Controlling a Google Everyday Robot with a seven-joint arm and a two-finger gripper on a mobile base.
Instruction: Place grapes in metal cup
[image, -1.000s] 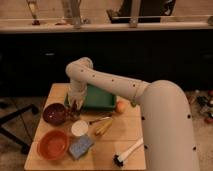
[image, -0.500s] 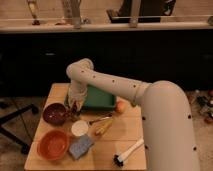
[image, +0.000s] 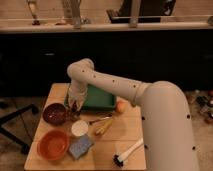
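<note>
My gripper (image: 75, 106) hangs straight down from the white arm over the table's left part, between the dark maroon bowl (image: 53, 114) and the green tray (image: 101, 98). A small dark reddish-brown shape right under it, beside the maroon bowl, may be the grapes. The gripper partly covers this shape. The grapes do not show clearly. There is something dark at the gripper's tip, but I cannot tell whether it is the bunch.
A white round cup (image: 79, 128) stands just in front of the gripper. An orange bowl (image: 51, 145) and a blue sponge (image: 80, 146) lie near the front edge. A yellow item (image: 103, 128), an orange fruit (image: 121, 106) and a white brush (image: 128, 152) lie to the right on the wooden table (image: 107, 145).
The gripper has sunk slightly lower toward the spot beside the maroon bowl. Nothing else on the table has moved.
</note>
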